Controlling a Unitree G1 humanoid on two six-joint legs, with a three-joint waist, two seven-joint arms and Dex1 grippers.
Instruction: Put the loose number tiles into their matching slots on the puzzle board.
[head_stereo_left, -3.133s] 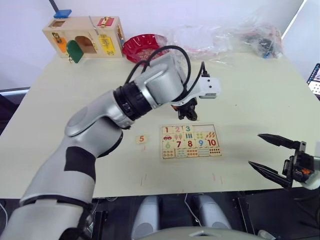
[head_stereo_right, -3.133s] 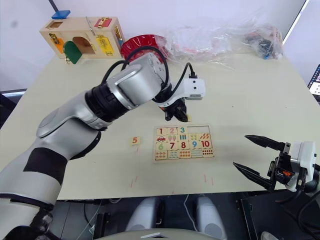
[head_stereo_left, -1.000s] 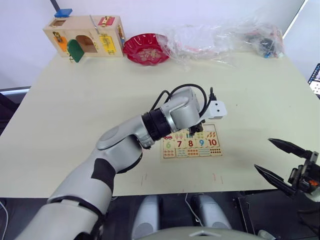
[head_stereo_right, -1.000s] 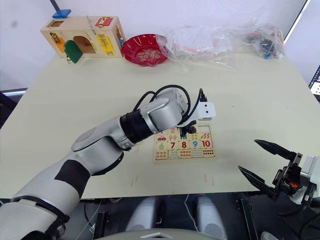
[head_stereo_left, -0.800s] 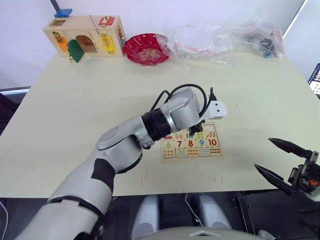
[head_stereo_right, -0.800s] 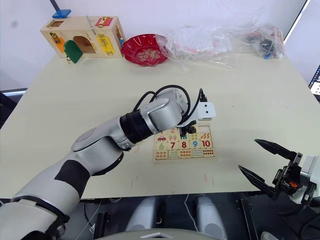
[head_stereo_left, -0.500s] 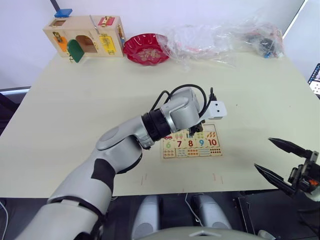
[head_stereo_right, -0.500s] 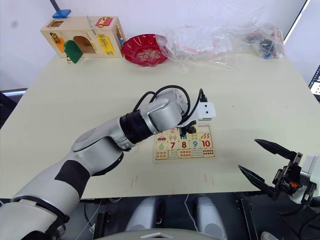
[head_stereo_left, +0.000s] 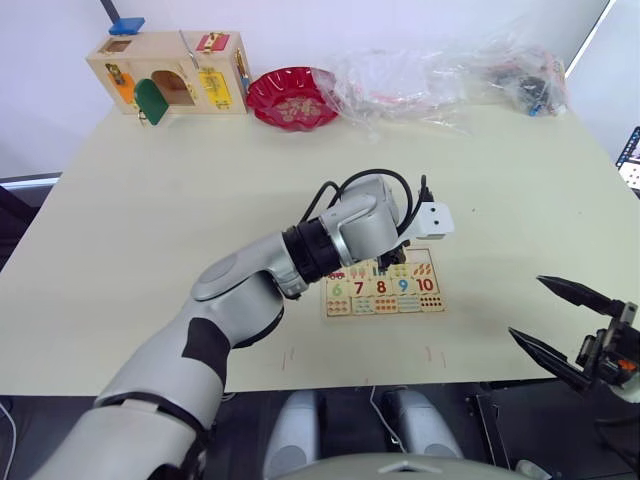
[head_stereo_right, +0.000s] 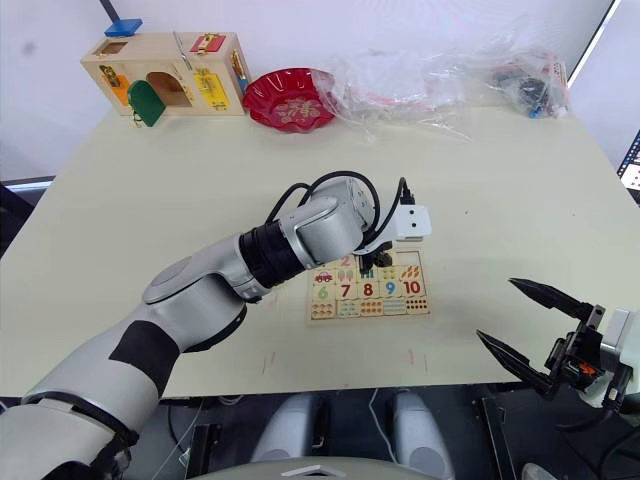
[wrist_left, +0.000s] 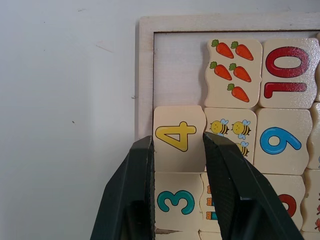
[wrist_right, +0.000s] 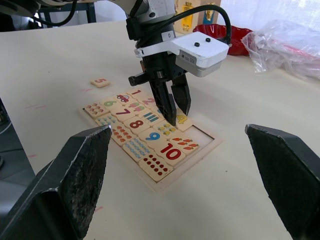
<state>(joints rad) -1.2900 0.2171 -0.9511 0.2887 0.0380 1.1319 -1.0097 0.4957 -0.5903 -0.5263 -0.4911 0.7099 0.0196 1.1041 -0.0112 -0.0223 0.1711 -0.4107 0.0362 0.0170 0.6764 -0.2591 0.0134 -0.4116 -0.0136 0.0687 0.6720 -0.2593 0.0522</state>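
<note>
Head view: my left gripper (head_stereo_left: 388, 266) stood over board (head_stereo_left: 432, 306); right gripper (head_stereo_left: 560, 325) gaped, idle.
Left wrist: fingers (wrist_left: 137, 170) pinched tile 4 (wrist_left: 179, 135) by side edges, in its slot beside 3 (wrist_left: 176, 199). Judged light, stiff, smooth.
Right wrist: tile 5 (wrist_right: 100, 82) lay loose off board.

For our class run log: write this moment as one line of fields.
left gripper: jaws around 4 tile at its slot | right gripper: open, idle | 5 tile: loose beside puzzle board
</note>
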